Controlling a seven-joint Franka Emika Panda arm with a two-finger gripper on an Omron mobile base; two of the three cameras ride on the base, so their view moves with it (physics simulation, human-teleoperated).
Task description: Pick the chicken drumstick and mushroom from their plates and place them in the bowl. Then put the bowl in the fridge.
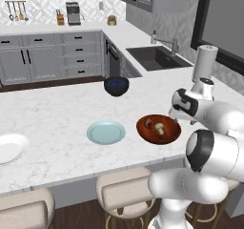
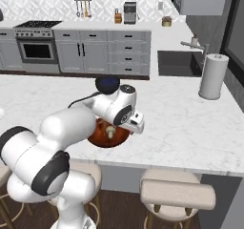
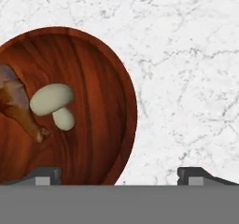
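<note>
Stools line the near edge of the counter [image 1: 57, 123] in the left base view; beyond them the light blue plate [image 1: 106, 132] sits bare, with the bowl [image 1: 158, 129] just to its right holding the mushroom [image 1: 159, 127].

From the right base view, the arm's wrist covers only the back part of the bowl [image 2: 102, 138].

Looking down from the hand, the gripper [image 3: 119, 175] stands wide apart, holding nothing, straddling the bowl's rim [image 3: 133, 111]. Mushroom [image 3: 53, 104] and chicken drumstick [image 3: 17, 105] lie touching inside. Probably stiff, slick wood: pinch the rim, keep level.

Drumstick [image 1: 149, 123] and mushroom [image 1: 160, 127] in bowl [image 1: 158, 129]; light blue plate [image 1: 106, 132] beside it.
</note>
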